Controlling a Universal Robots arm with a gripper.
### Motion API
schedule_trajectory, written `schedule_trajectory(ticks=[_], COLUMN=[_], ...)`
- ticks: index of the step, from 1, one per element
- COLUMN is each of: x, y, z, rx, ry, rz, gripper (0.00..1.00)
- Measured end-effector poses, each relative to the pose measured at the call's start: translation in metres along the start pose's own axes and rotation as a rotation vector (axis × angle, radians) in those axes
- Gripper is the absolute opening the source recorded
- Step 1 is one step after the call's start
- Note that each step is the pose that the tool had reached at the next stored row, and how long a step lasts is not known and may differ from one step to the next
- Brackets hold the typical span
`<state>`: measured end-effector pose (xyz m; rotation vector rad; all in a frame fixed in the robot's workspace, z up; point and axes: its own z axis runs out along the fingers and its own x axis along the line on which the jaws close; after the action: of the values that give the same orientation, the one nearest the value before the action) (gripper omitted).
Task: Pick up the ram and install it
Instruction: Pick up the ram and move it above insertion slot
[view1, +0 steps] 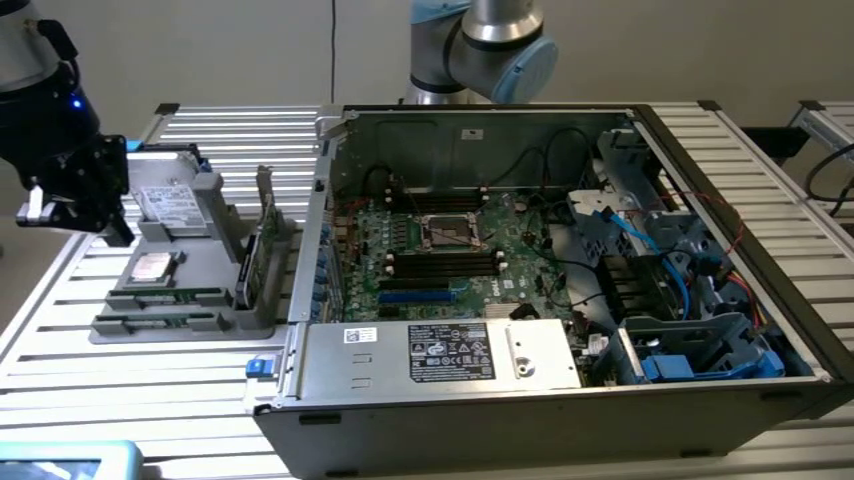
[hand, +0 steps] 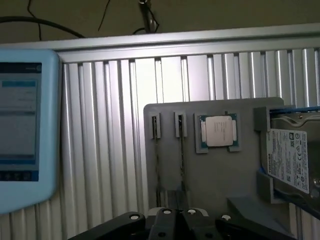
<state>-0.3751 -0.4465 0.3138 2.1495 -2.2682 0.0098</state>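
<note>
- The gripper (view1: 114, 228) (hand: 175, 215) hangs over one end of the gray tray (view1: 247, 318) (hand: 210, 175). Its fingers (hand: 164, 220) are closed together.
- The ram (view1: 167, 297) (hand: 181, 150) lies in a slot of the tray. It is ahead of the fingertips, apart from them, and it is the stick nearest to them.
- The other ram (view1: 154, 322) (hand: 157, 150) lies parallel, just beside the first one and a little more to the side of the fingers.
- The CPU (view1: 154, 268) (hand: 218, 131) sits just beside the ram, on its opposite side.
- The drive (view1: 167, 205) (hand: 292, 160) stands in the tray past the CPU. In the exterior view the fingers are close beside it.
- The card (view1: 267, 215) stands upright at the tray edge, farther from the fingers than the ram.
- The open case (view1: 400, 430) with the motherboard (view1: 441, 235) is well apart from the fingers, on the exterior view's right.
- A tablet (hand: 25, 125) lies on the table (hand: 110, 125), beyond the other ram.
</note>
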Motion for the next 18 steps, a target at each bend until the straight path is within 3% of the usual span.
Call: schedule_trajectory(ticks=[5, 14, 16, 17, 18], x=[0.0000, 0.0000, 0.0000, 0.0000, 0.0000], y=[0.0000, 0.0000, 0.0000, 0.0000, 0.0000], z=[0.0000, 0.0000, 0.0000, 0.0000, 0.0000], rx=[0.0035, 0.0037, 0.0037, 0.0036, 0.0037], ry=[0.0002, 0.0003, 0.0003, 0.0004, 0.0003], rz=[-0.067, -0.072, -0.072, -0.072, -0.072], gripper=[0.11, 0.11, 0.17, 0.30, 0.30])
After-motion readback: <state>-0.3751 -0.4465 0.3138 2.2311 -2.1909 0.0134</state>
